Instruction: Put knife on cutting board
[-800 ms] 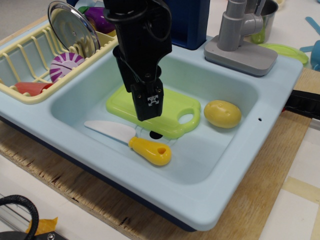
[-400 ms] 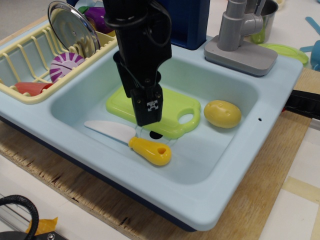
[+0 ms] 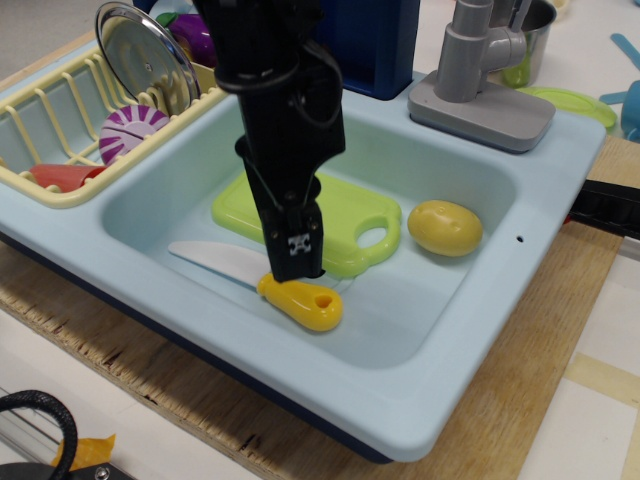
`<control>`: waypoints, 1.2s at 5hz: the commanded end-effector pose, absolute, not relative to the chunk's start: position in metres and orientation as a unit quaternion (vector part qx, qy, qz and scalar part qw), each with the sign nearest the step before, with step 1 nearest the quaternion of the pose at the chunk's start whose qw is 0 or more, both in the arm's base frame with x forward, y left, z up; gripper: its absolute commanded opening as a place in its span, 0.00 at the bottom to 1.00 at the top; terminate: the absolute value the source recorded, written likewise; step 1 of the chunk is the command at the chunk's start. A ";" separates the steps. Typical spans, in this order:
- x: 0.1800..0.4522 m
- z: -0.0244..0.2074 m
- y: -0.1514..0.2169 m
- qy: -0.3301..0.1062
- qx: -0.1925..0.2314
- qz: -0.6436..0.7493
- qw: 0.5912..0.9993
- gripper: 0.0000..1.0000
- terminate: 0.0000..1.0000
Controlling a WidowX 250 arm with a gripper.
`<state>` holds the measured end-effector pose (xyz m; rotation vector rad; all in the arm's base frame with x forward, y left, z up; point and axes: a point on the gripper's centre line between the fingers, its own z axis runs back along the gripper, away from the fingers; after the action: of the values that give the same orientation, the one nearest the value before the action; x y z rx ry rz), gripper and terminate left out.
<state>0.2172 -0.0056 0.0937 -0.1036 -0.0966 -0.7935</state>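
Gripper at the knife's handle in the sink.

The gripper tip is at the knife where blade joins handle; whether it pinches is unclear. The knife lies on the sink floor, just beside the board.

The sink takes up the middle of the worktop. In its basin the knife lies nearest the front edge, the cutting board just behind it, the lemon to the board's right. The gripper stands over the knife's handle. A dish rack sits at the back left corner, the faucet along the back edge.
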 end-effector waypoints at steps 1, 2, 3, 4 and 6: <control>0.215 0.086 -0.010 -0.044 -0.066 -0.417 0.905 1.00 0.00; 0.209 0.079 -0.014 -0.045 -0.077 -0.414 0.906 1.00 0.00; 0.206 0.071 -0.017 -0.044 -0.087 -0.415 0.905 1.00 0.00; 0.203 0.058 -0.020 -0.045 -0.099 -0.407 0.907 1.00 0.00; 0.204 0.045 -0.021 -0.039 -0.112 -0.398 0.910 0.00 0.00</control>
<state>0.2090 -0.0194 0.0585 -0.2078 -0.0688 -0.8153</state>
